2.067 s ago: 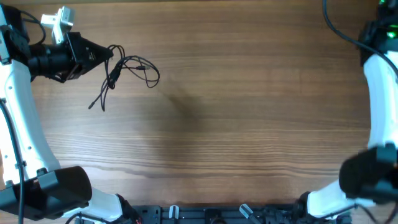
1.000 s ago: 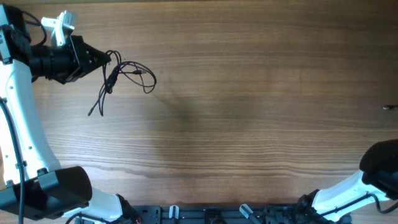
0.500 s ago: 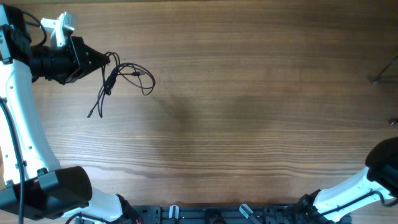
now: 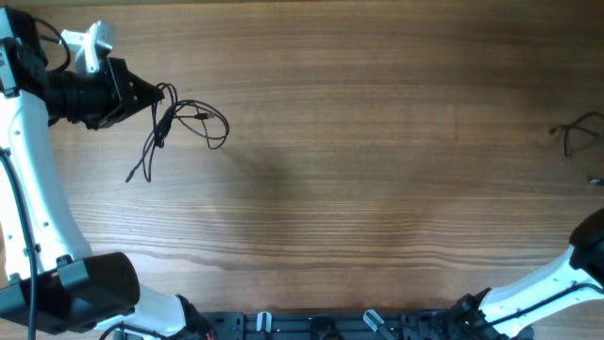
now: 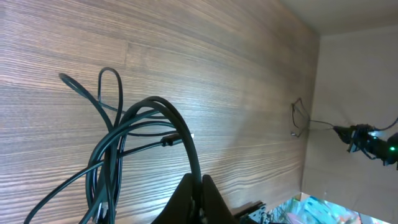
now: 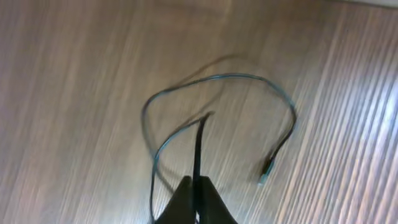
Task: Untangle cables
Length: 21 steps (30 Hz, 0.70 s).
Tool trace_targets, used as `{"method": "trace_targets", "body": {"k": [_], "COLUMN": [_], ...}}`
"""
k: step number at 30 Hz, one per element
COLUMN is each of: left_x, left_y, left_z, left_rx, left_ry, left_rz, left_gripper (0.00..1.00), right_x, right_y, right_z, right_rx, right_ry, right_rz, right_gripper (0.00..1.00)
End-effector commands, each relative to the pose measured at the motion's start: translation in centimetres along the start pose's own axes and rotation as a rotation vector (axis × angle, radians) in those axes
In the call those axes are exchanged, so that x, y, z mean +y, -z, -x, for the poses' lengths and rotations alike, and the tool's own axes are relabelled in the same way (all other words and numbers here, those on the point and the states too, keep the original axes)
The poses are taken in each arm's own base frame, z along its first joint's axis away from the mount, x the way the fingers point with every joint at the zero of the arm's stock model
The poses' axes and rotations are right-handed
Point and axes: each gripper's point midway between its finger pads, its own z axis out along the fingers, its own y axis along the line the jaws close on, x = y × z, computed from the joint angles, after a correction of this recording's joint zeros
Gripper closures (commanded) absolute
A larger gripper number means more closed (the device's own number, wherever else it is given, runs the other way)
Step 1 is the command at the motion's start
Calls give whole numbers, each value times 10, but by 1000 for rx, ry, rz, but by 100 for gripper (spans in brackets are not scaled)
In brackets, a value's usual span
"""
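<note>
A bundle of thin black cables (image 4: 179,127) hangs looped over the far left of the wooden table (image 4: 359,179). My left gripper (image 4: 162,92) is shut on one strand of it; the left wrist view shows the loops (image 5: 134,137) rising from the shut jaws (image 5: 199,186). A separate thin black cable (image 4: 578,132) shows at the right edge of the overhead view. My right gripper (image 6: 196,193) is shut on this cable (image 6: 217,118), whose loop and small plug tip (image 6: 267,168) hang over the table. The right gripper itself is out of the overhead view.
The white left arm (image 4: 28,189) runs along the left edge. Black arm bases (image 4: 311,326) sit along the near edge. A pale wall (image 5: 354,74) bounds the table's far side in the left wrist view.
The right gripper has swung out of the overhead view, and its cable has come into sight at the right edge. The left bundle has moved slightly left and toward the near edge.
</note>
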Motion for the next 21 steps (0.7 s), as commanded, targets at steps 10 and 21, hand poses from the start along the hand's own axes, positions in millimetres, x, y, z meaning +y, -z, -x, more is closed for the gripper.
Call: {"method": "trace_targets", "body": {"k": [10,21], "left_x": [-4,-4], "left_y": [3,3], "left_z": [0,2], "left_rx": [-13,-19], "left_ry": [-39,-45], "left_rz": [2,3], "left_gripper": [96,96], "right_x": [-39,-43], "right_y": [-63,38], "right_z": [-25,21], "right_rx": [-28,-228], "right_ry": [-37,-69], "right_rz": [-74,-35], "right_gripper": [0,10]}}
